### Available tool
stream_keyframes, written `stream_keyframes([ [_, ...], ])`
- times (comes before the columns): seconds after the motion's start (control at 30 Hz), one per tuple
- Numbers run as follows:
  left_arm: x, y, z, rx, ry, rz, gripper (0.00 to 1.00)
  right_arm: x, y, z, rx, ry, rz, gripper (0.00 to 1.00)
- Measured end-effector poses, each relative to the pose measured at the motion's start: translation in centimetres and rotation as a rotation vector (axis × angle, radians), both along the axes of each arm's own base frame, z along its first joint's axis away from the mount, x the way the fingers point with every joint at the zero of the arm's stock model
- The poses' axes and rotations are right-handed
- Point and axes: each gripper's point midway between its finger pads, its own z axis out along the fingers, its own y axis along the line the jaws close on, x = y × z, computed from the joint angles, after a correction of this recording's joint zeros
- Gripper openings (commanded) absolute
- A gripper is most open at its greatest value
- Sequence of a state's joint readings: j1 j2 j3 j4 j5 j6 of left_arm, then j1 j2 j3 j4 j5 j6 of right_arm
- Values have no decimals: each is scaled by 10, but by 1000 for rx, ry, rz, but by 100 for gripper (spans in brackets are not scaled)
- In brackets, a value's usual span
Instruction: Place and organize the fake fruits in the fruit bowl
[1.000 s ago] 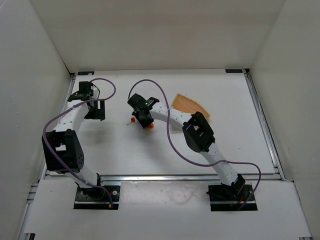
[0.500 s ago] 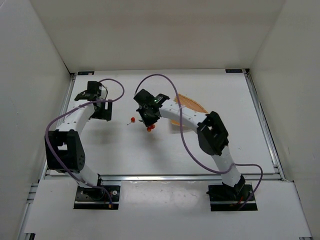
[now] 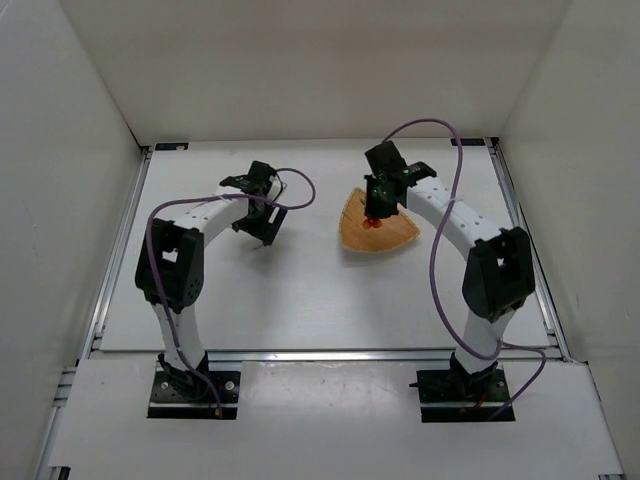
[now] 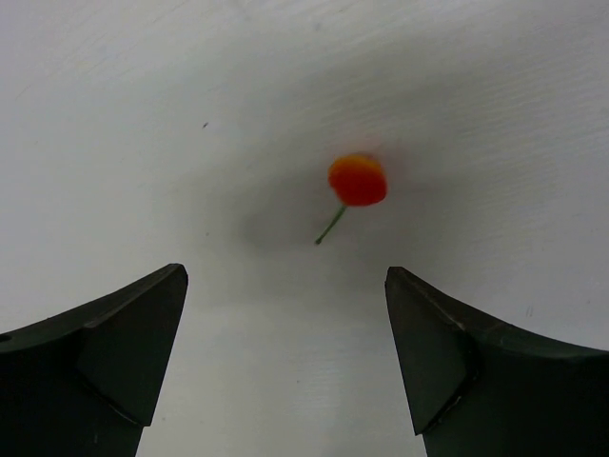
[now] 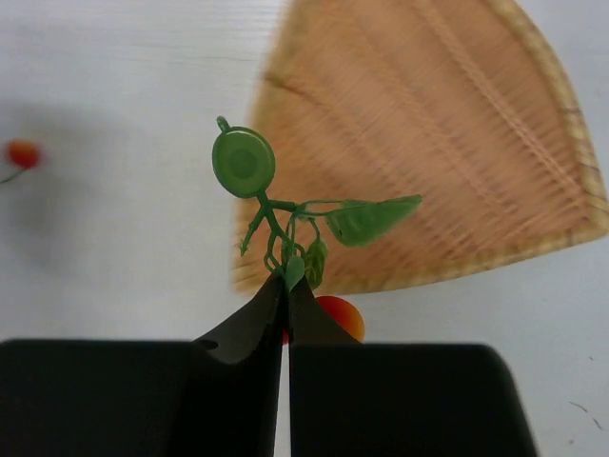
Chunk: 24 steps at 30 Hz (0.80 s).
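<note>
Cluster held at the fruit bowl, single cherry waiting on the worktop

At the bottom of the right wrist view the right end effector (image 5: 286, 286) has its fingers pressed together on the green stem of the cherry cluster (image 5: 366, 218). An orange ball peeps out beside them, and the leaf and stem reach up to mid-frame. Beyond, the woven fruit bowl (image 5: 447, 124) fills the upper right. The step in hand looks like delivering the cluster, and the next move likely calls for centring over the bowl's floor, lowering and parting the fingers. In the left wrist view the left end effector (image 4: 285, 276) is spread wide at the lower corners. The single cherry (image 4: 358, 180) lies untouched on the white worktop (image 4: 143, 114) just above centre, beyond the tips, so it probably needs a forward reach and a careful pinch
</note>
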<state>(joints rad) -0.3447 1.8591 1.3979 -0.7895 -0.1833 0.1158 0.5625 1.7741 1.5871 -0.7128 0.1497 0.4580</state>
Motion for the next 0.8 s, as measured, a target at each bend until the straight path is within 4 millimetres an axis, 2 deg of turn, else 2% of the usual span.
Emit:
stream_keyframes([
  [0.07,4,-12,-8,6,15,-28,93,9,-24,-31,-31,76,-60,0],
  [0.13,9,-20,-14,10,21,-47,91,10,-40,-58,-62,154,-94,10],
  [0.2,13,-27,-19,11,25,-58,90,10,-45,-76,-81,202,-103,32],
  [0.23,15,-29,-20,10,26,-61,88,8,-46,-81,-85,224,-99,53],
  [0.33,16,-33,-23,10,31,-68,86,5,-44,-85,-90,250,-79,80],
  [0.47,17,-38,-28,10,41,-77,83,6,-40,-71,-75,225,-60,84],
  [0.67,20,-44,-45,8,77,-86,70,-3,-50,-24,-38,120,-74,84],
  [0.8,23,-47,-46,1,87,-89,61,-13,-59,-1,-25,66,-88,84],
])
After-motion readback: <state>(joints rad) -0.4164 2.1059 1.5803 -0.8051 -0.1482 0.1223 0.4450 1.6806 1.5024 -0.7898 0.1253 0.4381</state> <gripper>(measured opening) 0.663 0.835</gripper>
